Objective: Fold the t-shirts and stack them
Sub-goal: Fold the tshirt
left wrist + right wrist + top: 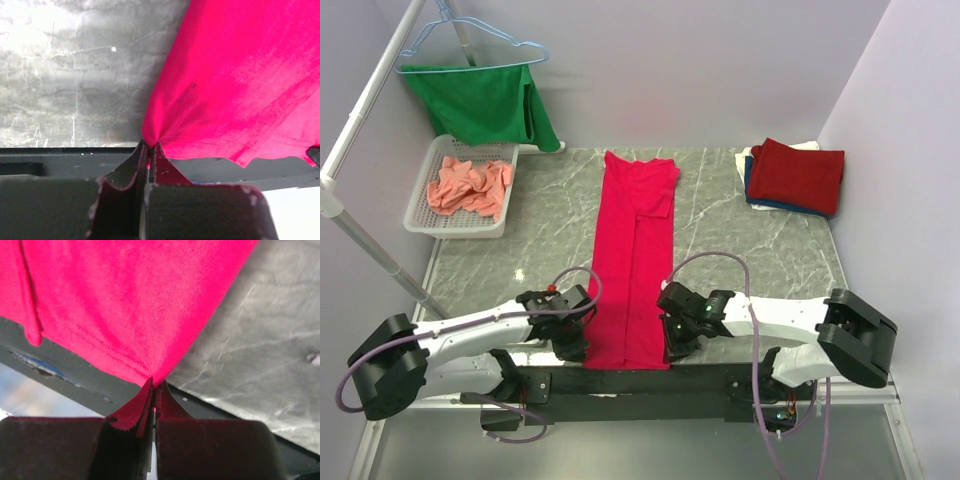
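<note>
My pink-red shirt (pixel 632 260) lies flat in the middle of the gray tabletop (pixel 770 250). It is folded into a long, thin strip. The strip runs from the far side right down to the near edge, between my two arms. Near its far end, a sleeve is folded over on the right side. My left jaws are clamped on the near left corner of the hem. In my left wrist view the cloth (pixel 240 85) bunches to a point where the jaws pinch it. My right jaws are clamped on the near right corner. In my right wrist view the cloth (pixel 125 300) is pulled to a point in the same way. My left arm (pixel 470 335) and my right arm (pixel 770 315) both reach in low from the sides. At the far right of the tabletop there is a pile of folded shirts. The dark red shirt (pixel 798 175) is on top. A blue shirt (pixel 770 207) peeks out under it, and a white shirt (pixel 748 160) shows at the pile's far left edge. At the far left sits a white basket (pixel 420 215) with a crumpled orange shirt (pixel 470 185) inside. Behind the basket, a green cloth (pixel 480 100) hangs on a hanger (pixel 470 35).
</note>
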You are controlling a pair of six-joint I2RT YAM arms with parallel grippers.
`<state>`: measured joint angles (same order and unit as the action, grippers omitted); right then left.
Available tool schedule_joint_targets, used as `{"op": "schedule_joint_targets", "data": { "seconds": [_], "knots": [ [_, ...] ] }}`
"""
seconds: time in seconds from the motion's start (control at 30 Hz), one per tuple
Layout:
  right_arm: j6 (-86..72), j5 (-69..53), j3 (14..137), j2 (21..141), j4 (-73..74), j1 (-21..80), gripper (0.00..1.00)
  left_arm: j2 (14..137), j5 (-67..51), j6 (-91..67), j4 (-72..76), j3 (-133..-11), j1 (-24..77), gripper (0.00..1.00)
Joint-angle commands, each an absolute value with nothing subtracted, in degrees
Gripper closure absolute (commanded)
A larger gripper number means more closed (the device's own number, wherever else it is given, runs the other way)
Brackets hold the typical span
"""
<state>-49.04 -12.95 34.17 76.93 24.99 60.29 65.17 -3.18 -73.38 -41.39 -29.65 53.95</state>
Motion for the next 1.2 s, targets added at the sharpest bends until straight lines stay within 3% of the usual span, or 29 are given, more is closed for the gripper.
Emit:
{"op": "schedule_joint_targets", "data": {
  "seconds": [0.0, 0.37, 0.67, 1.17],
  "knots": [
    [-50.62, -12.57, 34.28, 71.90, 29.00, 62.40, 1.00, 61.53, -2.46, -75.49, -42.54, -28.48, 55.19, 0.99],
    [-51.77, -8.97, 36.28, 65.66, 33.83, 63.46, 1.00, 62.31, -0.18, -77.00, -44.46, -32.51, 58.71, 0.99],
    [-48.35, -0.09, 45.07, 67.41, 38.23, 60.56, 1.00, 74.34, 17.30, -73.41, -54.85, -49.30, 57.75, 0.99],
    [-33.50, 3.95, 61.25, 82.34, 36.04, 38.77, 1.00, 94.03, 21.36, -50.90, -46.33, -72.76, 35.78, 0.99]
  ]
}}
